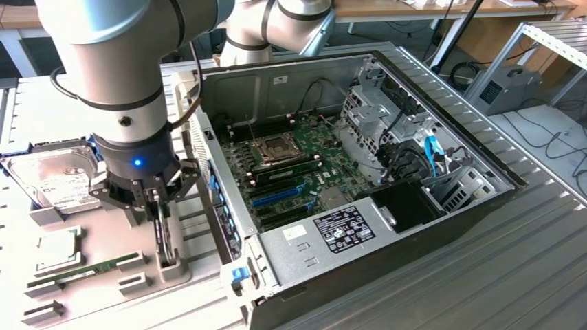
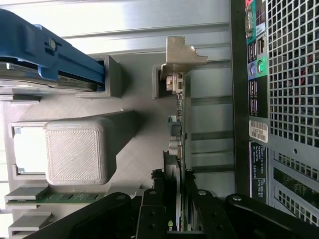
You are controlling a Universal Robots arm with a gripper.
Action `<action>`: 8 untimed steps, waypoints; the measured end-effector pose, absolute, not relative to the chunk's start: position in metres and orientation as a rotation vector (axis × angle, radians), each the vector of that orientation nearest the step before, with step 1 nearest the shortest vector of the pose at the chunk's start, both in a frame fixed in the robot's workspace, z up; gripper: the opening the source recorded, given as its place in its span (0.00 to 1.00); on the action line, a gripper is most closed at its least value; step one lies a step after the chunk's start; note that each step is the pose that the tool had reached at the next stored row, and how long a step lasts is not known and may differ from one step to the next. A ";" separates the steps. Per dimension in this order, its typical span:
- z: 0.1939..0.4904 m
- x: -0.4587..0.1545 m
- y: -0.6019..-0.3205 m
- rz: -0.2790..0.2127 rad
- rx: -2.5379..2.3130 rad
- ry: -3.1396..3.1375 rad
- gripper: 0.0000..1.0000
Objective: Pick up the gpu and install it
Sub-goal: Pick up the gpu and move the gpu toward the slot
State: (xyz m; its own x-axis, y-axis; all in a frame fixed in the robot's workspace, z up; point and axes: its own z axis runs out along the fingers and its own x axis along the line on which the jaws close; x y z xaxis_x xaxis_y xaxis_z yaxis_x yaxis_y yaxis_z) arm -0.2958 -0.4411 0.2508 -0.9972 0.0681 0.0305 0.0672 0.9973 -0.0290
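Observation:
The gpu (image 1: 164,237) is a slim black card standing on edge in a grey holder (image 1: 170,269) on the parts tray, at the exterior view's left of the open PC case (image 1: 477,155). My gripper (image 1: 156,206) points straight down over it. In the wrist view the gpu (image 2: 180,124) runs edge-on away from me, ending in its silvery bracket (image 2: 180,54). My gripper (image 2: 177,216) has one black finger pressed to each side of the card. The card still sits in its holder. The motherboard's blue slot (image 1: 275,196) lies inside the case.
On the tray sit a silver hard drive (image 1: 60,175), a CPU chip (image 1: 57,251) and a green RAM stick (image 1: 82,269). The case's rear wall (image 2: 289,99) stands close beside the gpu. Cables and a drive cage (image 1: 385,120) crowd the case's far side.

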 end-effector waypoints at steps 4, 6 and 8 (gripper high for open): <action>0.252 -0.296 -0.441 0.043 -0.105 -3.108 0.26; 0.253 -0.296 -0.441 0.044 -0.105 -3.108 0.26; 0.254 -0.296 -0.441 0.044 -0.105 -3.108 0.26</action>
State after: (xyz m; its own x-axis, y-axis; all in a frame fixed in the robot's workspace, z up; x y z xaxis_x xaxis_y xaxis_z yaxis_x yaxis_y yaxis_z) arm -0.2959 -0.4411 0.2538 -0.9972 0.0681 0.0305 0.0672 0.9973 -0.0290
